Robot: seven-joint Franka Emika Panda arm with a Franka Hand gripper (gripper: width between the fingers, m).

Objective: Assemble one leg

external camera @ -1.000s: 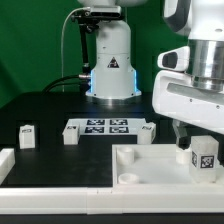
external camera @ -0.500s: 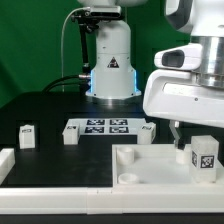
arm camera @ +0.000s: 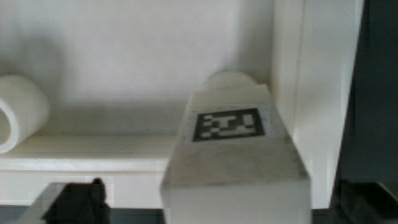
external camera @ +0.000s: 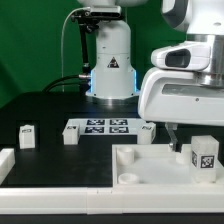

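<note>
Exterior view: a white robot arm reaches down at the exterior view's right, its bulky wrist housing filling the upper right of the picture. Its end effector (external camera: 180, 138) is mostly hidden behind that housing; only a dark fingertip shows, but it is wide apart, not clamped on anything. Just beside and below that fingertip stands the leg (external camera: 204, 160), a stubby white block with its long axis upright and its black-and-white tag facing the camera. It stands inside the large white tray part (external camera: 140, 152), close to the raised rim on the exterior view's right. Well away from the end effector, on the dark table (external camera: 50, 110), three more small white blocks sit: one (external camera: 27, 135) far off at the exterior view's left, one (external camera: 70, 134) next to the marker board (external camera: 105, 126), and one (external camera: 148, 131) at the board's other end, nearest the arm. Wrist view: the leg (arm camera: 231, 150) fills the middle of the picture, seen along its length, its tagged face turned to the camera and its far end pointing away from the end effector toward the tray's inner wall. A dark fingertip (arm camera: 75, 200) shows on each side of the leg's near end; contact cannot be told. A rounded white part (arm camera: 18, 110) lies apart from the leg.
</note>
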